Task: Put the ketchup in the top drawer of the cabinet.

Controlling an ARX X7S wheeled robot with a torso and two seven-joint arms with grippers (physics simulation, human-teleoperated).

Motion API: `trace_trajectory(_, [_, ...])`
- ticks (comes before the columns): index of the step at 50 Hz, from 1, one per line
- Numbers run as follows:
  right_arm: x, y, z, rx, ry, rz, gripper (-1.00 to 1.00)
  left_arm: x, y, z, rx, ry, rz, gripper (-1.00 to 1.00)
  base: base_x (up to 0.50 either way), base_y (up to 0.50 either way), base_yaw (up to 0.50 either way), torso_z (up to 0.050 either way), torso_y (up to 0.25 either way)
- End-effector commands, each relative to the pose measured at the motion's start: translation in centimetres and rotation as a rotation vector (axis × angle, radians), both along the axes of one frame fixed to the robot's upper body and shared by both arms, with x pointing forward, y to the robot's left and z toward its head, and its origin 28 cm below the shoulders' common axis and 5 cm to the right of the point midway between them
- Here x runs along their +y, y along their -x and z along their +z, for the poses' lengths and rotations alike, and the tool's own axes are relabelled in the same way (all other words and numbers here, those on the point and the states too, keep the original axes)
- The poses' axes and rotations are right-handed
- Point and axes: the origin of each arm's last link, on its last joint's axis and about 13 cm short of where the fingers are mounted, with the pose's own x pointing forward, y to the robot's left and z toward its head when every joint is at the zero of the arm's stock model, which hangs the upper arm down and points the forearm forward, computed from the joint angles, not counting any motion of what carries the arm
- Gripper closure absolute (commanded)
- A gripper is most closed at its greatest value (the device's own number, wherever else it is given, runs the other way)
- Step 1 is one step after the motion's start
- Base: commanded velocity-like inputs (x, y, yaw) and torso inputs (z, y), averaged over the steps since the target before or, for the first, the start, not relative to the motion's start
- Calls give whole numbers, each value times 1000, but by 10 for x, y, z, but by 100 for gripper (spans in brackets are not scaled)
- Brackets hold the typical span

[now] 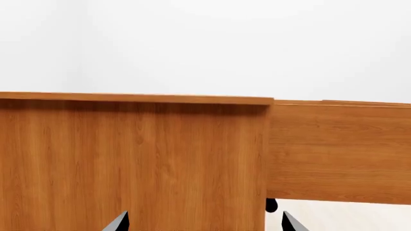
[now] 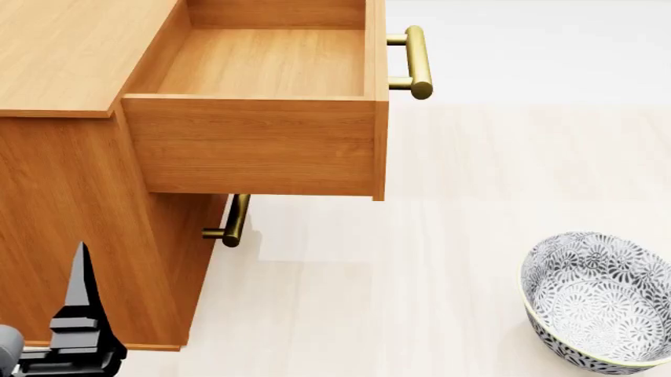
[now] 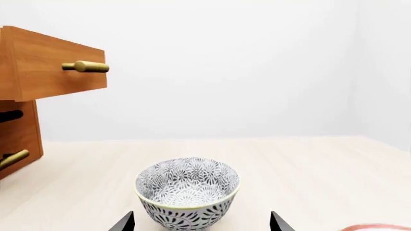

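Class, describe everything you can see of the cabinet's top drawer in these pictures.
The top drawer is a shallow box of orange-brown wood grain, pulled well out of the cabinet and standing open. Its inside shows bare wood with nothing in it. A brass bar handle on two short posts sticks out from its front panel. It hangs level above the pale floor, over the lower drawer's matching handle. Neither pincer touches it.

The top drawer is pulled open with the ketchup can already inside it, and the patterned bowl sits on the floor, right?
Not quite. The top drawer is pulled open but empty; the head view shows only bare wood inside. The patterned bowl does sit on the floor.
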Motion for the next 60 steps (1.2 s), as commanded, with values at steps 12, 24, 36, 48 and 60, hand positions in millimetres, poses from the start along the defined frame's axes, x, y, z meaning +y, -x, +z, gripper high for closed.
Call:
trace_trajectory(12, [-5,2,-33,20,-30,-34,-100,1,-2,-2,8,-1,5,-100,0,0,0,0,0])
trace_trajectory(24, [-1,-4,-38,29,-39,-30,-100,2,-4,-3,11,-2,10,-100,0,0,0,0,0])
trace_trajectory(36, [2,-5,-45,36,-53,-34,-100,2,-4,-4,13,-2,10,-100,0,0,0,0,0])
trace_trajectory(48, [2,-6,-55,48,-65,-40,-100,2,-5,-6,17,1,10,-100,0,0,0,0,0])
trace_trajectory(60, [3,-10,-61,54,-80,-46,-100,2,-6,-6,20,4,12,-100,0,0,0,0,0])
